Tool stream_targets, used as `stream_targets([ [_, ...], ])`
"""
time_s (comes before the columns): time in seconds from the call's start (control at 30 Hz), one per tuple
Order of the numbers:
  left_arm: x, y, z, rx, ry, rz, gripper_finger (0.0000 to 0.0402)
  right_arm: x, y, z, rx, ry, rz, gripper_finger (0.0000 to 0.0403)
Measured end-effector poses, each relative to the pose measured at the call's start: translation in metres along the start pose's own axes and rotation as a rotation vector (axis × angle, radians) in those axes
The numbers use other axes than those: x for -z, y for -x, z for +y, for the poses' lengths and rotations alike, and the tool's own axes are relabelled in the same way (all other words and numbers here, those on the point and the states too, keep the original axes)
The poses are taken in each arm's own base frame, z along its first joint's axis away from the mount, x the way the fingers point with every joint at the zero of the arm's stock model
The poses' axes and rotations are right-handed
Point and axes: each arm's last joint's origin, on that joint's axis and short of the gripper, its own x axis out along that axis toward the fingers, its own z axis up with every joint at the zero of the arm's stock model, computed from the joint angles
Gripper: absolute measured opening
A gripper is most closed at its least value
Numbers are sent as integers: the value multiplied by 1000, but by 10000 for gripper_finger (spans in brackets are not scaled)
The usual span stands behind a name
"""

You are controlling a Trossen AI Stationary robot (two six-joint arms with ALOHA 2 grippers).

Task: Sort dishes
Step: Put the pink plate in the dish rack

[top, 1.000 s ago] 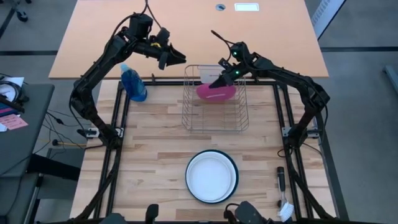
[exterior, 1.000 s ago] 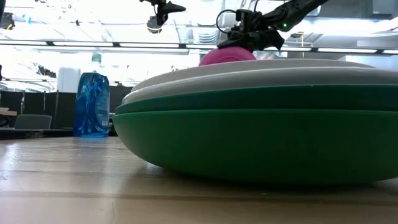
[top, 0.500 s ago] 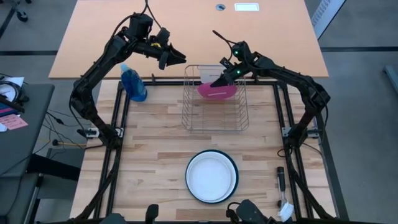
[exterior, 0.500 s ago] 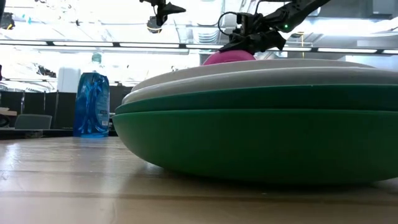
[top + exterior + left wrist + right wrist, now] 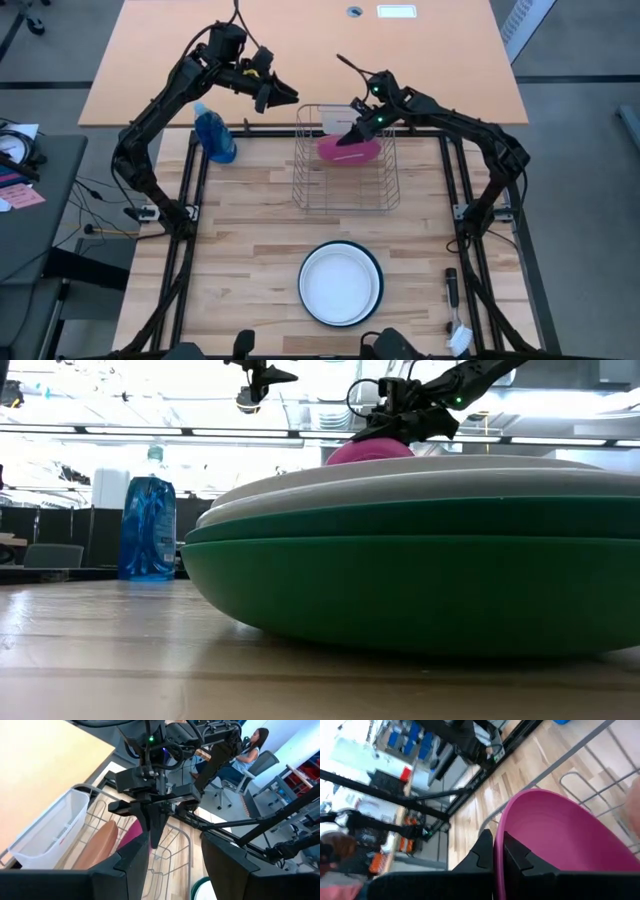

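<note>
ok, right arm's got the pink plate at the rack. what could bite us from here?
The right gripper pinches only the rim of the magenta plate, so it might twist or slip as it drops between the wires of the dish rack. A salmon plate stands right beside it in the rack; a tilt could knock it. The left gripper hovers open near the rack's far left corner, so the arms could crowd each other.

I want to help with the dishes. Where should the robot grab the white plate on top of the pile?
Probably by its rim. The white plate lies flat on the stack, nested in the green plate, so only its thin raised edge sticks out to pinch. Coming down from above, one finger inside the rim and one outside, looks best. The right gripper holds the pink plate that way.
</note>
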Motion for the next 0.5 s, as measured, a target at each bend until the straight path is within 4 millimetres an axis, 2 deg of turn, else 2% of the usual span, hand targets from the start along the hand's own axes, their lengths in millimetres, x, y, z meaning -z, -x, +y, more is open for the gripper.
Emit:
stream_targets([
  [0.23, 1, 0, 0, 0, -2, 5, 174, 1, -7, 4, 30, 28, 0, 11],
  [0.5, 1, 0, 0, 0, -2, 6, 174, 0, -3, -2, 86, 24, -24, 11],
])
